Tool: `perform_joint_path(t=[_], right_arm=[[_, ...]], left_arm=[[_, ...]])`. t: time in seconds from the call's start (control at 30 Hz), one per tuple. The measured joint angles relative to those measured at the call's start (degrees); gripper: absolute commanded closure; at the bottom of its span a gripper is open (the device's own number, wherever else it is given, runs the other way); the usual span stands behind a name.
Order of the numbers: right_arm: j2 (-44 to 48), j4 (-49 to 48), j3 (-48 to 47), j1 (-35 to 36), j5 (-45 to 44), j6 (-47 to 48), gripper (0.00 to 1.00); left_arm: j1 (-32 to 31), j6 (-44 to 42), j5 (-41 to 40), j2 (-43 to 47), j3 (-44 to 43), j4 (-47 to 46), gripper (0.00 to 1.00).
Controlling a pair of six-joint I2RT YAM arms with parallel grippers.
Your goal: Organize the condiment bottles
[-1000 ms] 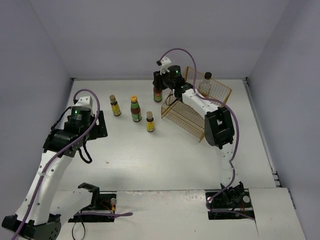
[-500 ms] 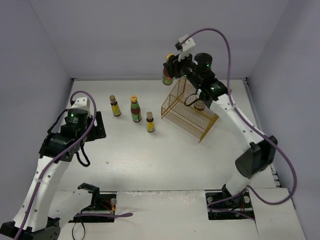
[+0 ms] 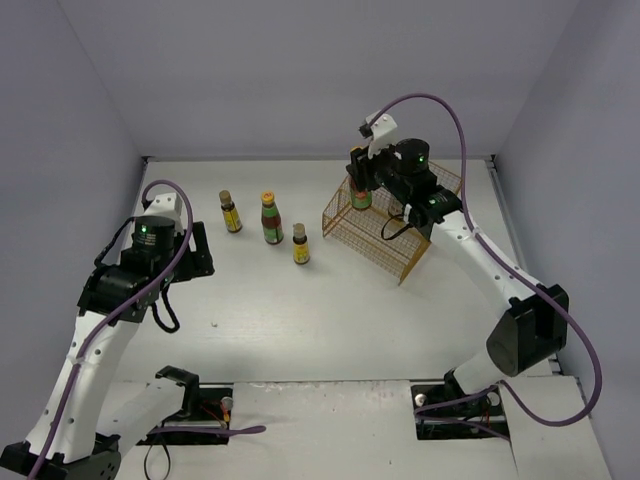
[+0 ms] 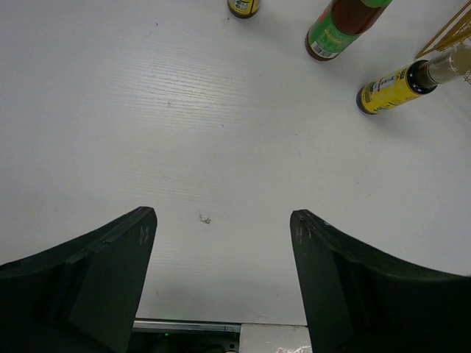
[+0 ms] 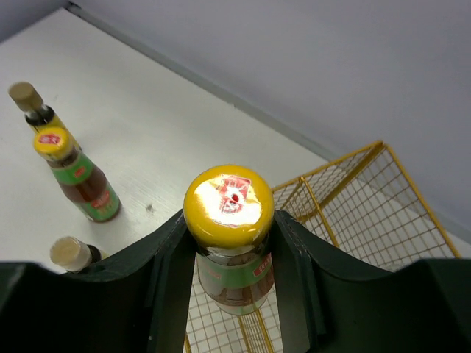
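Note:
My right gripper (image 3: pixel 360 186) is shut on a dark bottle with an orange cap and green label (image 3: pixel 361 198), held upright above the left part of the yellow wire basket (image 3: pixel 382 236). In the right wrist view the fingers (image 5: pixel 163 254) clamp its neck below the cap (image 5: pixel 229 204). Three bottles stand on the table: a short yellow-labelled one (image 3: pixel 231 212), a dark orange-capped one (image 3: pixel 271 218) and a second short yellow-labelled one (image 3: pixel 300 244). My left gripper (image 3: pixel 197 250) is open and empty, apart from them (image 4: pixel 221 220). The tall clear black-capped bottle is hidden.
The basket's rim (image 5: pixel 353 193) lies just below and right of the held bottle. The back wall runs close behind the basket. In the left wrist view, bare white table (image 4: pixel 221 132) lies between my fingers and the bottles at the top edge.
My right gripper lifted the orange-capped bottle off the table, swung it high to the right, then brought it down over the basket. The left arm shifted only slightly.

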State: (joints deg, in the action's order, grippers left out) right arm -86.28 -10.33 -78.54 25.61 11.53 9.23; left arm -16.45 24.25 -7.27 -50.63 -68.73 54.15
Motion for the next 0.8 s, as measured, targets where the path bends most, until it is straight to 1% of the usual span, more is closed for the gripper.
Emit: perform_joint_path(t=[0.2,0.53,0.8], right_arm=[[-1.05,-2.51,0.66,-1.99,0.98,-0.15,1.0],[-3.63,-3.89,-0.33,-6.08,3.02,-0.76,1.0],[-7.85,-6.08,-0.17,-7.23,4.63,-1.79,1.0]], left_arm=[[0.0,0.02,0.24,-0.26,-0.04,0.02,0.27],[0.0,0.07,0.44,-0.57,-0.04,-0.04,0.27],[0.0,0.11,0.44,-1.57,-0.04,-0.46,0.27]])
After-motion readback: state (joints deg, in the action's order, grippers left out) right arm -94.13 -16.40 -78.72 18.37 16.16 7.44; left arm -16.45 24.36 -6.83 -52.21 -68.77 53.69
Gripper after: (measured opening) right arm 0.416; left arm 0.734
